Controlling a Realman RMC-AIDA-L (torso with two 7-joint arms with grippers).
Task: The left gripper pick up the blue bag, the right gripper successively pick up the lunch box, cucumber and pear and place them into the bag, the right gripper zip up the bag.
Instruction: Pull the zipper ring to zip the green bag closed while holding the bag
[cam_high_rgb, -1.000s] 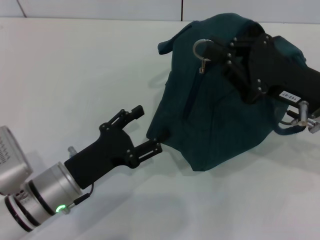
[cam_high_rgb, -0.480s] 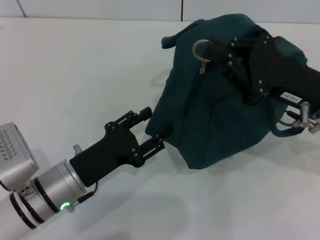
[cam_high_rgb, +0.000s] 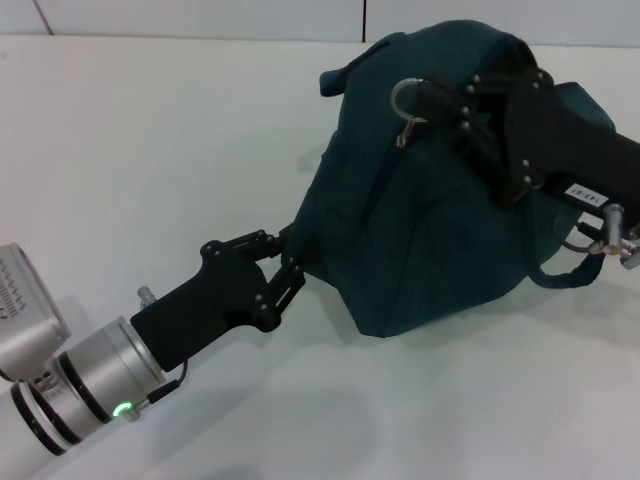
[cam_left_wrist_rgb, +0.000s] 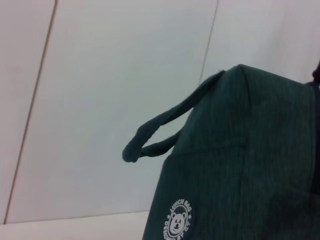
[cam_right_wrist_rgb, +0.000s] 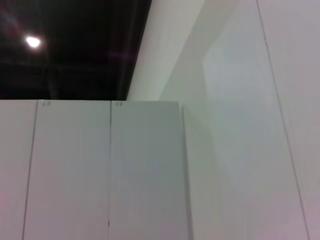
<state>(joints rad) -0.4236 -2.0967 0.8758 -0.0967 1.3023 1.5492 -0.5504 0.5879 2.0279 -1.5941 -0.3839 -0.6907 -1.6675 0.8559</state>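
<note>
The blue bag (cam_high_rgb: 440, 230) stands bulging on the white table at the centre right of the head view. My left gripper (cam_high_rgb: 288, 262) is closing on its lower left corner. My right gripper (cam_high_rgb: 432, 98) lies across the bag's top, shut on the metal zip pull ring (cam_high_rgb: 403, 97). The left wrist view shows the bag's side (cam_left_wrist_rgb: 240, 150) with a bear logo (cam_left_wrist_rgb: 177, 222) and a carry handle (cam_left_wrist_rgb: 160, 132). The right wrist view shows only wall and ceiling. Lunch box, cucumber and pear are out of view.
The white table (cam_high_rgb: 150, 150) spreads to the left of and in front of the bag. A bag strap (cam_high_rgb: 565, 270) loops out at the right, under my right arm. A white wall runs along the back.
My left gripper stayed in place and is closing on the bag's lower left corner; it was open beside it before. The bag's bottom edge has shifted and lifted slightly. The right gripper stays on the zip pull.
</note>
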